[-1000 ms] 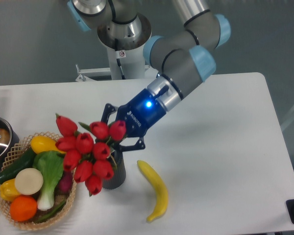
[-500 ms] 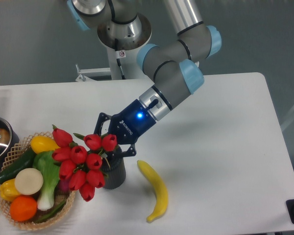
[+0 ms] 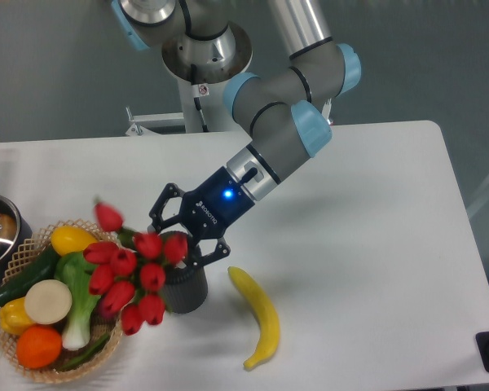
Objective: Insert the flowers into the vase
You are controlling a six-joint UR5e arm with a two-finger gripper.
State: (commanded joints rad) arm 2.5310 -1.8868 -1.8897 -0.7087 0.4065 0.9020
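Red tulip buds on green stems, the flowers (image 3: pixel 134 273), blaze against the dark grey ribbed vase (image 3: pixel 185 287). My black gripper (image 3: pixel 186 234) carries a glowing blue light; my arm is grey with pale blue caps. A yellow banana (image 3: pixel 258 316) lies on the white table (image 3: pixel 367 244).

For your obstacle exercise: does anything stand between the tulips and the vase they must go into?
Nothing visible does. The tulips hang over the vase, their stems at its rim, with the pincer right above. The banana and basket lie off to the sides.
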